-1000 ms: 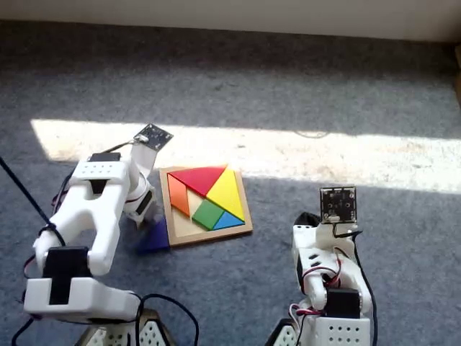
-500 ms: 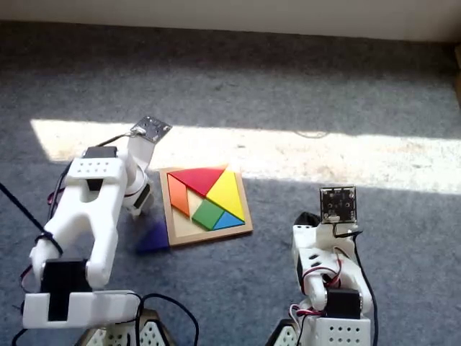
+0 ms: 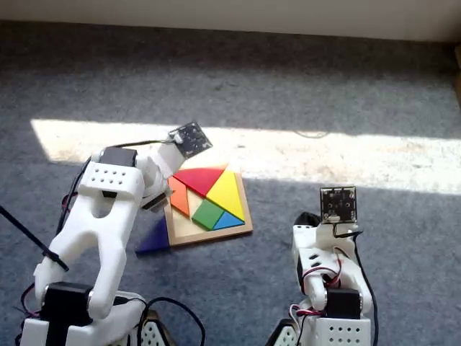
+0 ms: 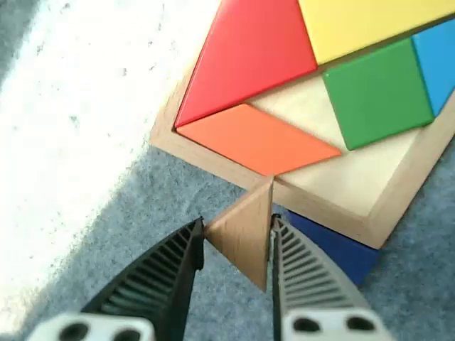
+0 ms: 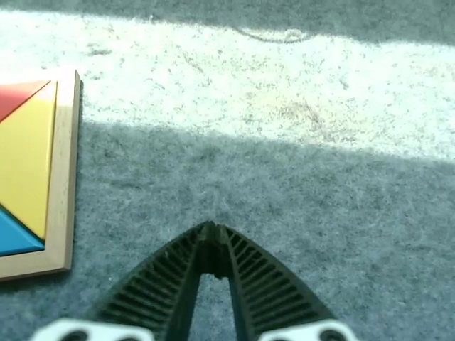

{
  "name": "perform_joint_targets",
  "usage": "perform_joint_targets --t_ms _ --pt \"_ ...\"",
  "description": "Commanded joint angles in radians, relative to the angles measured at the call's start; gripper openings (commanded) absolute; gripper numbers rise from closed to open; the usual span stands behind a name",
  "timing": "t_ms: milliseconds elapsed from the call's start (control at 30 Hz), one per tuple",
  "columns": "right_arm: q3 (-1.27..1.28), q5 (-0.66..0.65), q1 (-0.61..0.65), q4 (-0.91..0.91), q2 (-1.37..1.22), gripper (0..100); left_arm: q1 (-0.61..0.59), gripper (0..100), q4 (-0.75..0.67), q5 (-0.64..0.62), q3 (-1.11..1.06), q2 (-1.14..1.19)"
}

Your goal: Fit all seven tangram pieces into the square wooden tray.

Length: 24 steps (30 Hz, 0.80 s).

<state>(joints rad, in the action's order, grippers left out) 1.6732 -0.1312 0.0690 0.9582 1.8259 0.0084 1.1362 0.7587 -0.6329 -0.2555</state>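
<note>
You're clasping a tan triangle (image 4: pixel 245 238) in the left pincer (image 4: pixel 238 224).
It's hanging by the tray (image 4: pixel 213 156) rim; the right pincer (image 5: pixel 213 243) is sitting clenched, empty.

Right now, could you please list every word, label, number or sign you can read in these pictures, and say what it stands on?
None can be read. The wooden tray, its coloured pieces and the plain triangle carry no print; any marking on the two small camera boards is too small to read.

Your tray (image 4: pixel 213 165) matt wood; triangle (image 4: pixel 245 231) bare wood; red piece (image 4: pixel 252 60) smooth, probably painted; worktop (image 3: pixel 288 86) rough carpet; fingers (image 4: pixel 170 266) ribbed plastic.
</note>
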Motion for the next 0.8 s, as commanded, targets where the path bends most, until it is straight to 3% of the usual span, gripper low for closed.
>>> perform_joint_targets --t_ms 0,167,533,633,767 --pt "0.151 -0.009 -0.012 -0.022 0.01 0.9 0.068 8 -0.068 0.135 0.016 -0.038" --pt "0.151 -0.009 -0.012 -0.021 0.01 0.9 0.125 8 -0.124 0.29 0.016 -0.038" --pt "0.151 -0.009 -0.012 -0.021 0.01 0.9 0.239 9 -0.233 0.302 0.044 0.091" --pt "0.151 -0.009 -0.012 -0.021 0.01 0.9 0.234 20 -0.226 0.282 0.096 0.17" --pt "0.151 -0.009 -0.013 -0.021 0.01 0.9 0.208 29 -0.226 0.13 0.147 0.193"
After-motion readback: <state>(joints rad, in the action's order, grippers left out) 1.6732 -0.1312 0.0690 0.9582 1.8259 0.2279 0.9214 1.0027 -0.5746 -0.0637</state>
